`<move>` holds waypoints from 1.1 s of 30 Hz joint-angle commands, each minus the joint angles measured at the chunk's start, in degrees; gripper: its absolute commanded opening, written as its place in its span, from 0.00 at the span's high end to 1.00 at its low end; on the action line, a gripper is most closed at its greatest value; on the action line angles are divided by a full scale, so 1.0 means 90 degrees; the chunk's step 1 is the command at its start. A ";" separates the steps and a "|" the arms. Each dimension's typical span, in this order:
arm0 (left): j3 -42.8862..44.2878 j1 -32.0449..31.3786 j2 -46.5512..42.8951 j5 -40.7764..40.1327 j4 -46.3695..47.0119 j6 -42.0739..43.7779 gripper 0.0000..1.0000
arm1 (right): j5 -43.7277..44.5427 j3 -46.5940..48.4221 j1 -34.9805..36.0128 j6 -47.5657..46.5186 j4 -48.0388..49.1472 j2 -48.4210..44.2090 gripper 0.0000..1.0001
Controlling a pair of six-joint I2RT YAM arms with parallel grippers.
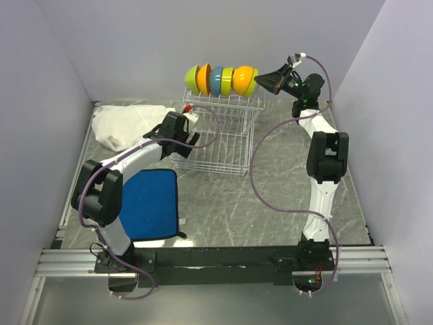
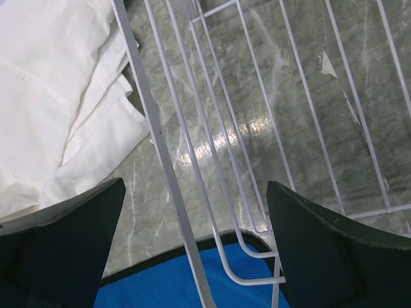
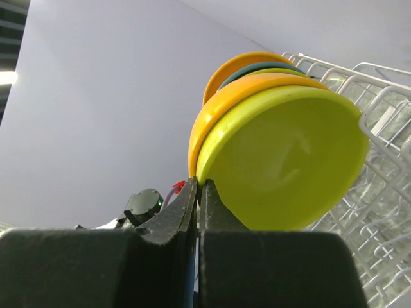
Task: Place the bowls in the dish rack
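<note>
You are in a robotics lab cell: plain pale panels (image 1: 135,40) wall in a marble-patterned tabletop (image 1: 284,196) on three sides, and the robot arms (image 1: 325,162) are bolted to an aluminium rail (image 1: 67,261) along its near edge.

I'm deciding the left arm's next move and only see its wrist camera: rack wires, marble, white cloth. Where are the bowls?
Observer: Top view: the bowls stand on edge in a row on the dish rack's upper shelf.
Operator: Where's the right gripper?
Observer: The right gripper is at the row's right end, by the lime green bowl.
Operator: Open?
Observer: Shut, tips at that bowl's rim, per its wrist view.
</note>
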 commanded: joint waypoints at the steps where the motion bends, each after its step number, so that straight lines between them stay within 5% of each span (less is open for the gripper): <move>1: 0.0204 -0.0051 0.0076 0.0005 0.0265 -0.0007 0.01 | -0.0318 0.0009 -0.0144 -0.0291 0.0017 -0.0230 1.00; 33: 0.0175 -0.0100 0.0174 0.0073 0.0324 -0.0095 0.01 | -0.0523 0.0635 0.0169 -0.1161 -0.1041 0.0014 1.00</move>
